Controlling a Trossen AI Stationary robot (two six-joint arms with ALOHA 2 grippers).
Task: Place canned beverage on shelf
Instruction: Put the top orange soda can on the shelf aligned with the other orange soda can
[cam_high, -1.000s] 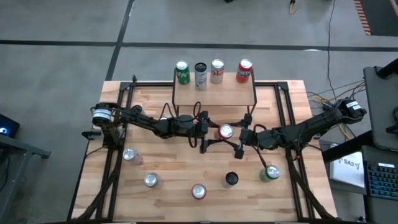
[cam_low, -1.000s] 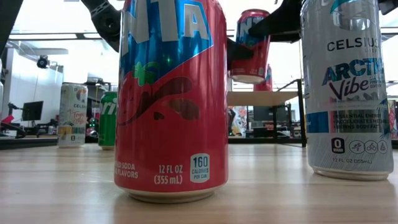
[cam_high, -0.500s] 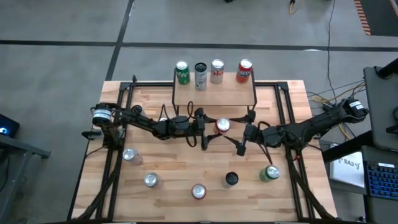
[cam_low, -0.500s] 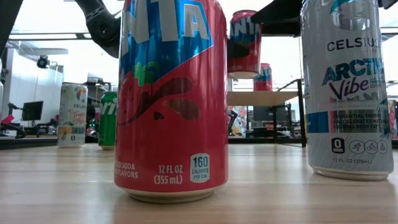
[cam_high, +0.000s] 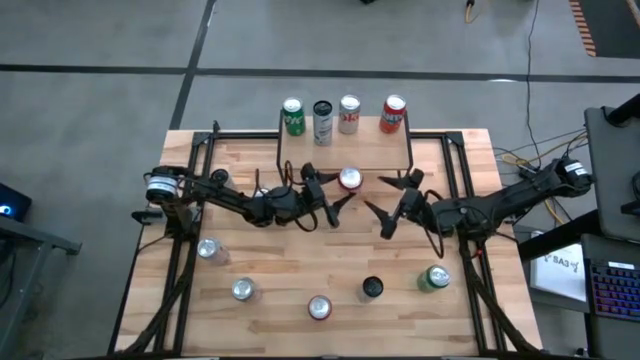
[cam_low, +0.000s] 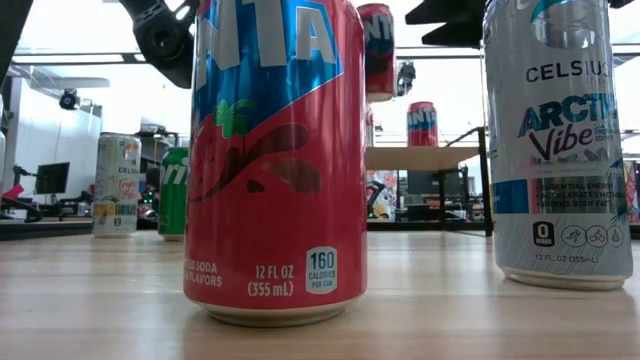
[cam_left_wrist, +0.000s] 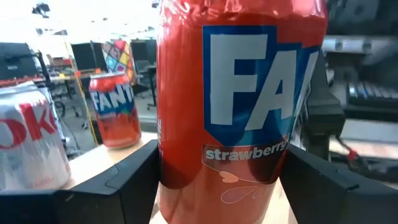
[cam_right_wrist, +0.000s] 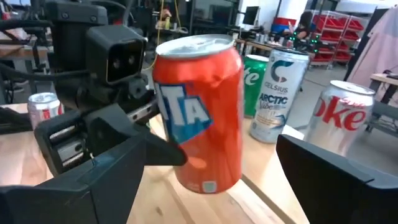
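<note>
A red strawberry soda can (cam_high: 350, 179) hangs in the air just in front of the shelf (cam_high: 345, 152), with my left gripper (cam_high: 338, 189) shut on it. The low view shows the can (cam_low: 376, 50) above the level of the shelf's top board (cam_low: 425, 157). Along the board's far edge stand a green can (cam_high: 293, 116), a dark-topped can (cam_high: 322, 122), a cola can (cam_high: 349, 114) and a red can (cam_high: 393, 114). My right gripper (cam_high: 378, 206) stands open to the right of the held can, with nothing between its fingers. My left gripper pinches the can's lower wall (cam_left_wrist: 173, 177) between its two fingers (cam_left_wrist: 115, 186), one on each side. The fingers lie about level and come from the table's left. The can is lifted clear of table and shelf, standing nearly upright.
Loose cans stand on the near half of the table: two silver ones (cam_high: 208, 249) (cam_high: 243, 290), a red one (cam_high: 319, 308), a black one (cam_high: 372, 288) and a green one (cam_high: 433, 278). Black frame rails (cam_high: 190, 230) run along both sides.
My left gripper has swung toward the table's far edge and risen, carrying the red can from mid-table up to the shelf's front edge. My right gripper has risen and moved toward the table's far edge and tipped up a little.
</note>
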